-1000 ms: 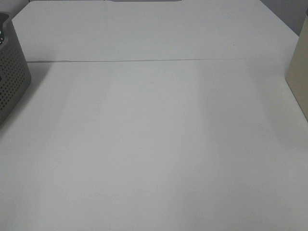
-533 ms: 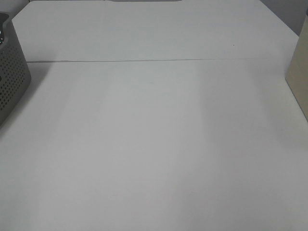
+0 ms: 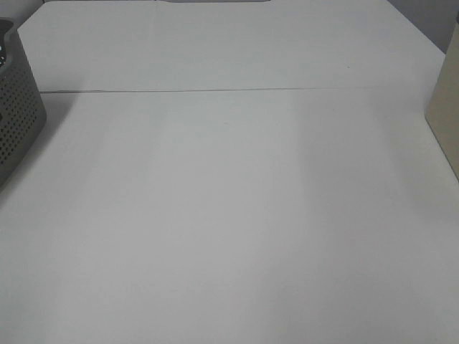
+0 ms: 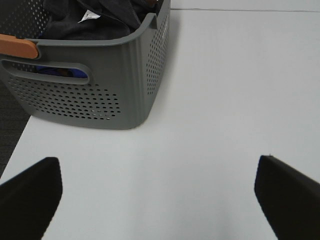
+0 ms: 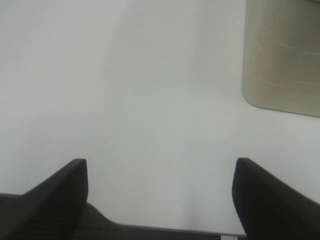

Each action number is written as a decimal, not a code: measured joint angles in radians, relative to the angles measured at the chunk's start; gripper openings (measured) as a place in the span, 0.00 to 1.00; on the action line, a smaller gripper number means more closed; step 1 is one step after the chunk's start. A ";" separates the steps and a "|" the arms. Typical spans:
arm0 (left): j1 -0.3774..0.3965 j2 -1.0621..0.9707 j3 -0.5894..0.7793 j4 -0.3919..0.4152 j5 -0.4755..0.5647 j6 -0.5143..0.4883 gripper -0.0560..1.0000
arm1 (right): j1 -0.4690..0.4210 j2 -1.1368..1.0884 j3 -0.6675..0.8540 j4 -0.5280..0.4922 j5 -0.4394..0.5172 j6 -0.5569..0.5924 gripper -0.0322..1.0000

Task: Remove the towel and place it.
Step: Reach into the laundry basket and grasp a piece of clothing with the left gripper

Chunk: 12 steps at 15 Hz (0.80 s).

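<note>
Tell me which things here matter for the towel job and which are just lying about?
Job: the dark towel, bunched inside the grey perforated basket.
Lying about: the beige container; the white table.

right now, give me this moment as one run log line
stage: pre-grasp | towel: in basket | left claw: open, empty | right claw: open, empty, over table

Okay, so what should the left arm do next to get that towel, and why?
Probably move the left gripper forward over the basket rim. The dark towel is bunched inside it, the fingers are spread wide with nothing between them, and they hang short of the basket's near wall, above the table.
</note>
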 joint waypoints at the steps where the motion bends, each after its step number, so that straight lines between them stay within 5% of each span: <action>1: 0.000 0.000 0.000 0.000 0.000 0.000 0.99 | 0.000 0.000 0.000 0.000 0.000 0.000 0.77; 12: 0.000 0.000 0.000 0.000 0.000 0.000 0.98 | 0.000 0.000 0.000 0.000 0.000 0.000 0.77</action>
